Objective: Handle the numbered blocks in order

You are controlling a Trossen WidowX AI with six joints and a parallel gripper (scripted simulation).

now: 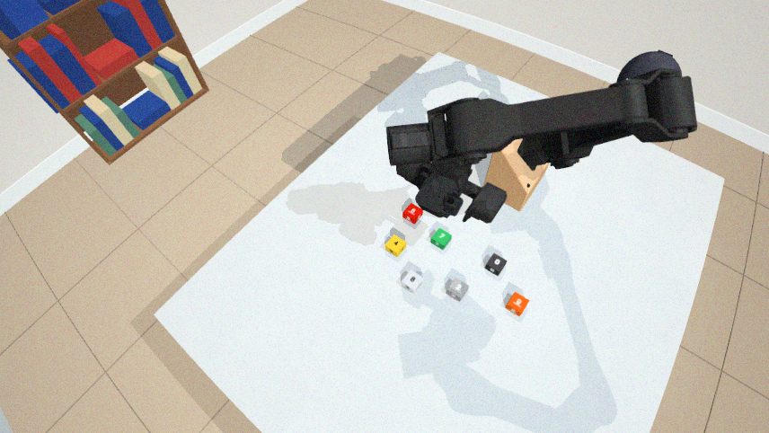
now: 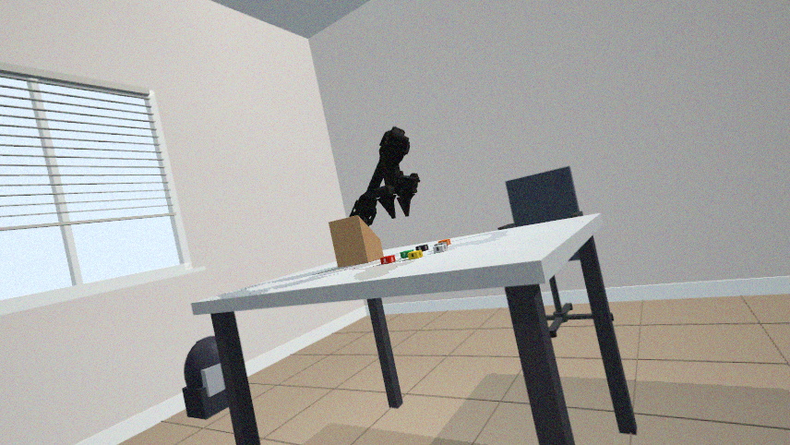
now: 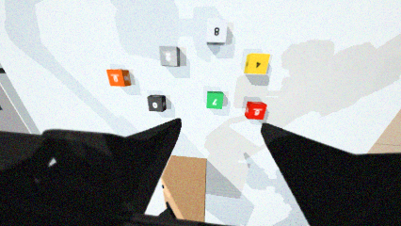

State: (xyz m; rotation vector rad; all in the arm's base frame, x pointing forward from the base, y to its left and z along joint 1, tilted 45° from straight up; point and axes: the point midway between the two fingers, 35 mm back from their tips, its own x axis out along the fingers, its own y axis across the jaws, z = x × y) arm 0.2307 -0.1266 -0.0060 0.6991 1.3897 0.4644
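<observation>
My gripper (image 2: 400,216) (image 3: 220,124) is open and empty, high above the table near the red and green blocks. The black block (image 1: 495,263) (image 3: 156,103) shows what looks like 0. The grey block (image 1: 456,288) (image 3: 169,56) seems to show 2, faintly. The yellow block (image 1: 395,245) (image 3: 257,64) shows 4. The green block (image 1: 441,238) (image 3: 215,100) shows 7. The white block (image 1: 411,279) (image 3: 216,31) shows 8. The red block (image 1: 412,213) (image 3: 255,110) and orange block (image 1: 517,304) (image 3: 119,77) have digits I cannot read surely.
A wooden sloped block (image 1: 514,180) (image 2: 353,243) (image 3: 188,179) stands on the white table (image 1: 269,322) (image 2: 497,254), beside the arm and behind the red and green blocks. A bookshelf (image 1: 101,75) stands on the floor beyond the table. A dark chair (image 2: 542,196) is past the table's far side.
</observation>
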